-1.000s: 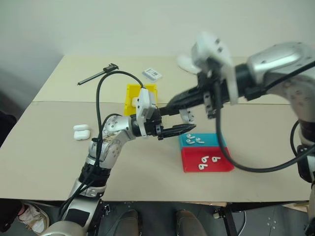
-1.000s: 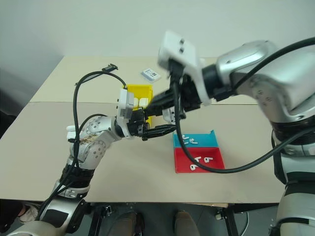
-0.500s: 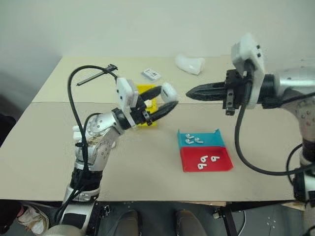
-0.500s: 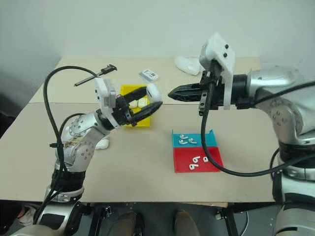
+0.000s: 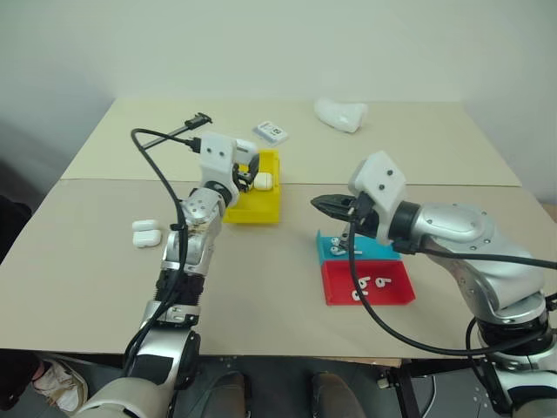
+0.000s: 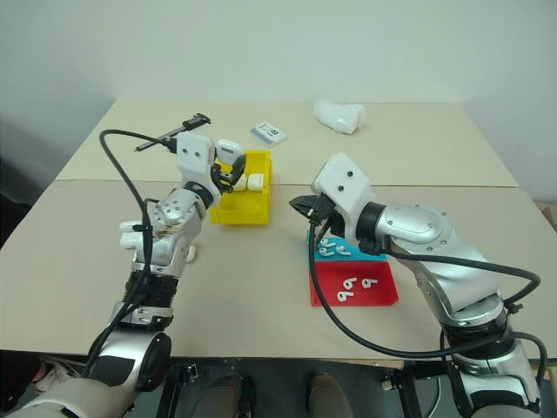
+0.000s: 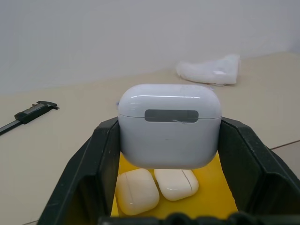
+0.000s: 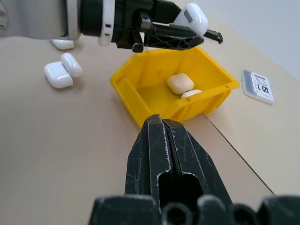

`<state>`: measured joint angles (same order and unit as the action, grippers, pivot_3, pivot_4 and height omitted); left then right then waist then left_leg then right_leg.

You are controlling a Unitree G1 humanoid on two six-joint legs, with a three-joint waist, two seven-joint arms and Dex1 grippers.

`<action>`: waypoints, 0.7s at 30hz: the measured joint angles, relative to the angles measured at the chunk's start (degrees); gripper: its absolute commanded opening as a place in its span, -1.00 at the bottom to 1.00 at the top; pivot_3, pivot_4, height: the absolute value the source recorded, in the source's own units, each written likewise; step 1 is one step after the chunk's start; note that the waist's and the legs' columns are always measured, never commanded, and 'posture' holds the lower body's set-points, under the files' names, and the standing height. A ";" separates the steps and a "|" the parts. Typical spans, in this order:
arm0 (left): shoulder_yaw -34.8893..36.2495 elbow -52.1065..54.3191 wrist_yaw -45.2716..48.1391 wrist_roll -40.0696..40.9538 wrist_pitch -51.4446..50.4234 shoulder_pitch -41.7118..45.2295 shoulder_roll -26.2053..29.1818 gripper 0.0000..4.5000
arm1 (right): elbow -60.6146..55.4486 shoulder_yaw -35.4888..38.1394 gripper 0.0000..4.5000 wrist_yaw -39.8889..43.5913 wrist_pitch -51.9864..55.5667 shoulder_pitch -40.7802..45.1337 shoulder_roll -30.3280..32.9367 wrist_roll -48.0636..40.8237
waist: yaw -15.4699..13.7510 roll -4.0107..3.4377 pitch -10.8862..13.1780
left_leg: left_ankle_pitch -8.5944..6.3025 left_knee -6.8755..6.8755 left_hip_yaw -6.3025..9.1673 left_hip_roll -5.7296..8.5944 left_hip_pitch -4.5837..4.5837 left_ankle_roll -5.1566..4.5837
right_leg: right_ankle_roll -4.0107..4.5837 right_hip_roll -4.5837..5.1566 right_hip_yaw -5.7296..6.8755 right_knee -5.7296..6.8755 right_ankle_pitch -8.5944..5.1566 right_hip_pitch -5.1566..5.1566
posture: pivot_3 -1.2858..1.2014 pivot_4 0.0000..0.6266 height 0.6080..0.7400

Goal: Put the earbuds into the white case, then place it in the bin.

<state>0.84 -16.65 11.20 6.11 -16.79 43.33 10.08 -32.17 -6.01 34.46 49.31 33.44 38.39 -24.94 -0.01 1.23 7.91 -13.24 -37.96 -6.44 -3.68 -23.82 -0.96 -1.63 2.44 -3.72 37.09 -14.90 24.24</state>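
Right now your left tool [image 7: 168, 140] grasps a white case [image 7: 169, 125] between its two black fingers [image 7: 96, 168], lid shut, held above the bin [image 5: 258, 205]; in the left eye view that sits just left of centre in the upper half of the frame. Look through the left wrist view and you see two more cases [image 7: 157, 187] lying side by side on the yellow floor below the held one. Your bin stands on the worktop [image 5: 261, 287] near the seam between its two boards. Your right tool [image 8: 161, 159] is clenched with nothing in it, fingers pressed flat together, and in the left eye view it hangs just right of centre, over the far edge of the blue tray [image 5: 365, 252]. You have several earbuds [image 6: 333, 249] in that blue tray and more in the red tray [image 5: 387, 292] touching it on the near side. At mid-left of the left eye view, two further cases [image 5: 144, 233] lie on the worktop, well apart from the bin. Along the upper edge of the worktop you can see a black caliper [image 5: 178, 127] at upper left, a small label card [image 5: 271, 132] beside it, and a lumpy white object [image 5: 340, 114] at upper centre.
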 measured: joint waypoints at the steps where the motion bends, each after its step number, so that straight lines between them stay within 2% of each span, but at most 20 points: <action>1: -0.43 -1.20 0.32 -0.34 0.35 0.09 0.00 0.82 | -0.23 0.00 -1.00 -0.08 0.17 -0.01 -0.09 -0.02 | 0.00 0.00 0.00 | 0.00 0.00 -0.02 0.00 0.00 0.00 | 0.00 0.00 0.00 0.00 0.00 0.00 | 0.03 -0.52 1.00; 2: -0.83 -2.20 0.51 -0.73 0.50 0.12 0.00 0.96 | -0.56 0.00 -1.00 -0.18 0.42 -0.01 -0.09 -0.02 | 0.04 0.00 0.00 | 0.00 0.00 -0.03 0.00 -0.01 0.00 | 0.00 0.00 -0.01 0.00 0.00 0.01 | 0.03 -0.52 1.00; 3: -0.98 -2.84 0.62 -0.97 0.53 0.12 -0.01 0.98 | -0.90 0.00 -1.00 -0.23 0.62 -0.02 -0.09 -0.01 | 0.10 0.00 0.00 | 0.00 0.00 -0.03 0.00 -0.02 0.00 | 0.00 0.00 -0.01 0.00 0.00 0.02 | 0.03 -0.52 1.00; 7: -0.61 -0.93 1.48 -1.23 0.91 -0.48 0.55 0.98 | -1.75 0.00 -1.00 -0.66 1.38 -0.42 -0.08 -0.02 | 0.23 0.00 0.00 | 0.00 0.00 -0.03 -0.02 -0.01 0.01 | 0.00 -0.01 0.00 0.04 0.00 0.02 | 0.03 -0.52 1.00; 10: 0.46 6.41 4.56 1.13 -1.15 -3.19 3.16 0.98 | -2.22 0.38 -1.00 -0.70 1.39 -1.56 0.15 -0.29 | 0.59 0.00 0.00 | 0.00 0.01 -0.02 -0.04 -0.01 0.01 | 0.00 -0.01 -0.01 0.03 0.00 0.02 | 0.03 -0.52 1.00; 15: 3.46 22.62 14.40 9.24 -8.56 -12.04 12.18 0.98 | -2.33 3.95 -1.00 -0.73 -1.46 -6.45 -1.30 -0.99 | 1.03 -0.01 0.00 | 0.01 0.03 0.03 -0.10 0.06 0.03 | 0.01 -0.02 -0.05 0.07 0.00 0.02 | 0.03 -0.52 1.00; 19: 7.94 35.76 27.61 20.22 -14.59 -23.00 23.88 0.98 | -1.69 7.85 -1.00 1.12 -7.91 -12.42 -1.54 -1.04 | 1.01 0.00 0.00 | 0.03 0.06 -0.02 -0.12 0.13 0.07 | 0.01 0.00 -0.04 0.07 -0.01 -0.02 | 0.03 -0.52 1.00; 21: 12.37 40.71 33.99 26.82 -17.29 -28.27 29.34 0.98 | -0.87 9.48 -1.00 3.21 -10.20 -15.46 -0.45 -1.13 | 0.80 0.00 0.00 | 0.03 0.06 -0.04 -0.12 0.26 0.07 | 0.02 0.02 -0.01 0.06 -0.02 -0.12 | 0.03 -0.52 1.00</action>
<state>13.21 24.06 45.20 32.94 -34.08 15.07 39.41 -33.03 3.47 37.66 39.11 17.99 37.94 -26.07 0.80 1.23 7.91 -13.22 -37.90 -6.48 -3.80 -23.56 -0.89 -1.61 2.47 -3.73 37.16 -14.92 24.12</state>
